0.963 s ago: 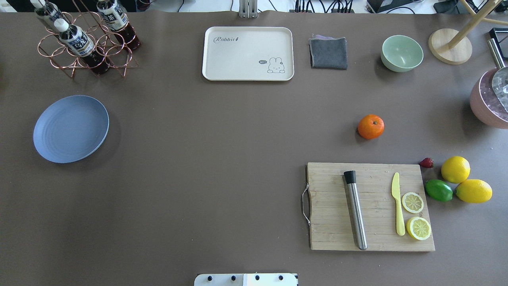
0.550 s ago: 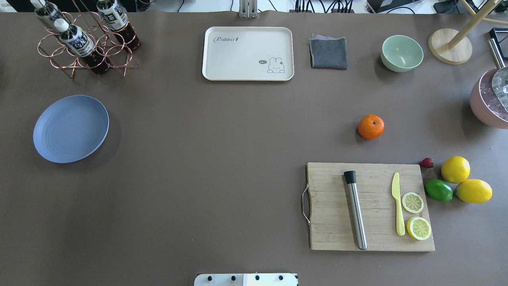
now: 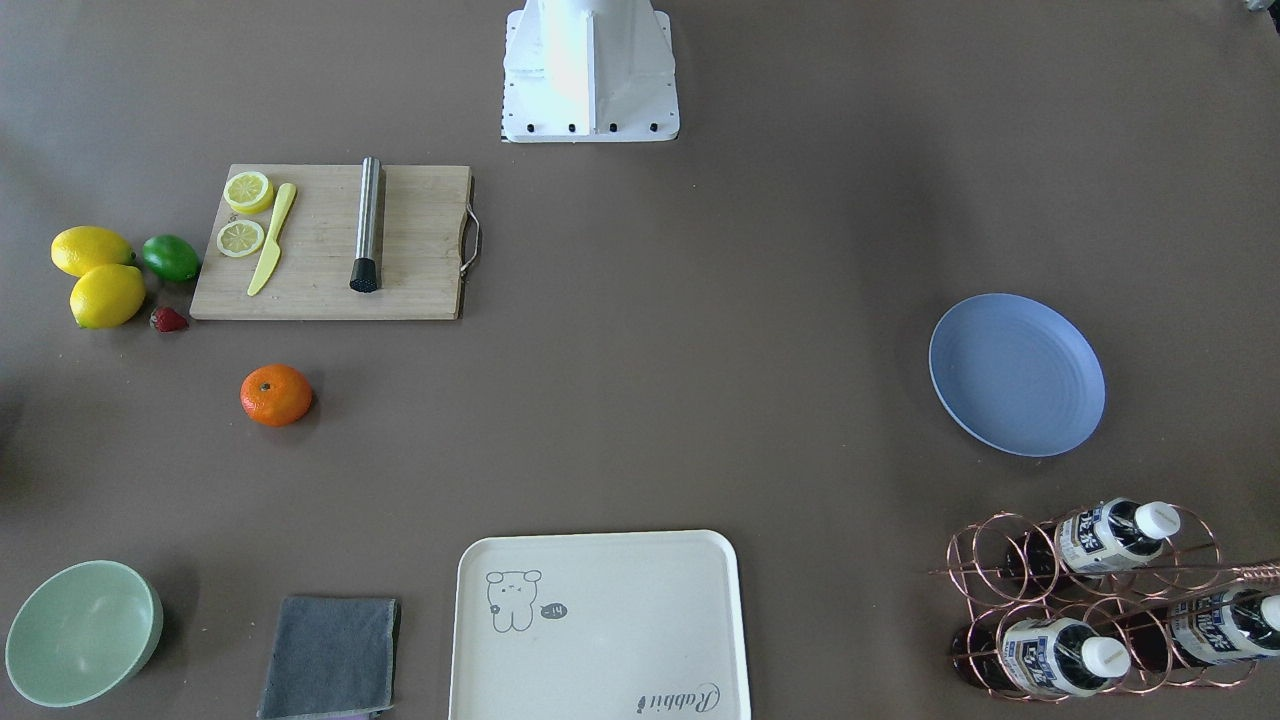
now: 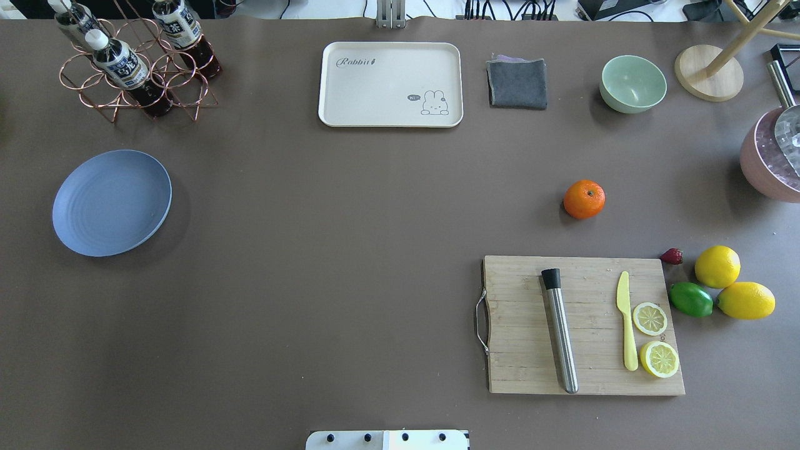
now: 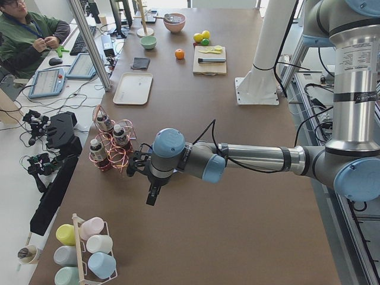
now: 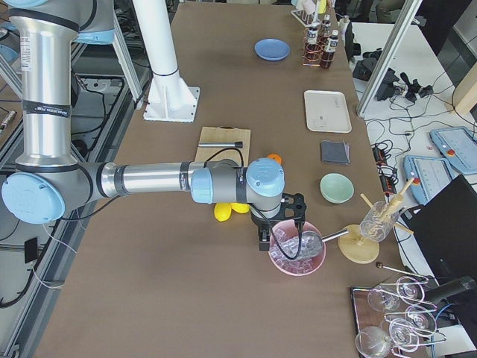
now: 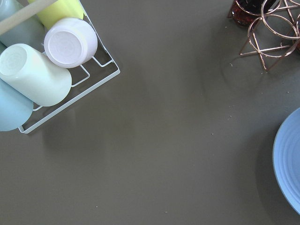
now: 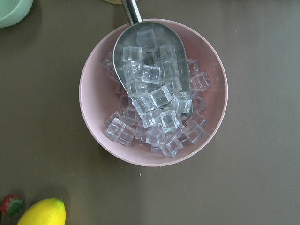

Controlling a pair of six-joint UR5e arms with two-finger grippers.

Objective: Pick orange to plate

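Orange point(image 4: 584, 199) (untouched) apart from right claw point(image 6: 267, 239)

Bright, even light; soft shadows.

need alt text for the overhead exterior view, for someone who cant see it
An orange sits alone on a brown table, right of centre, far from a blue plate near the left edge; no arm is in view. Near the orange, a wooden cutting board holds a metal rod, a yellow knife and two lemon halves. A cream tray sits at the far edge.
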